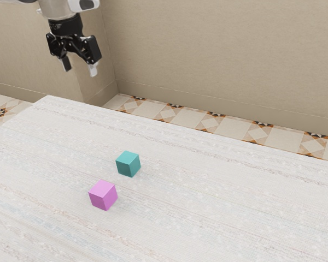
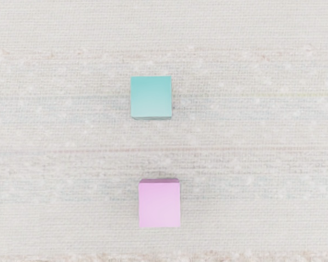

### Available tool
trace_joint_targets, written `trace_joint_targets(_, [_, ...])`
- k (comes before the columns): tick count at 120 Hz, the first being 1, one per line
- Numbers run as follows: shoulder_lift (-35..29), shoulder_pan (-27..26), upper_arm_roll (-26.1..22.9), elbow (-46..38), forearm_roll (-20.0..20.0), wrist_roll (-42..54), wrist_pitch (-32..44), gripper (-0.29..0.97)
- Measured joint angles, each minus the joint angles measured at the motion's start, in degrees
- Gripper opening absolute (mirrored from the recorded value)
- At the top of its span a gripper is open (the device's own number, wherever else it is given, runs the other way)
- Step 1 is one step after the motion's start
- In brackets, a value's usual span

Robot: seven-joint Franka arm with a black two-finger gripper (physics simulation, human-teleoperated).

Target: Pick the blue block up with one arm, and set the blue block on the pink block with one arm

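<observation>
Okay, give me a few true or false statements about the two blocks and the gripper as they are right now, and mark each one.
1. The blue block rests on the table. True.
2. The blue block is stacked on the pink block. False: both lie on the table, apart.
3. The gripper holds the blue block. False: it hangs high above the table, its fingers open and empty.
4. The two blocks do not touch. True.
</observation>
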Motion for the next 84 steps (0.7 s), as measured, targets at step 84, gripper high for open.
trace_joint_targets(84, [2.23, 4.71, -3.82, 15.76, -2.09, 2.98, -11.76, 0.68])
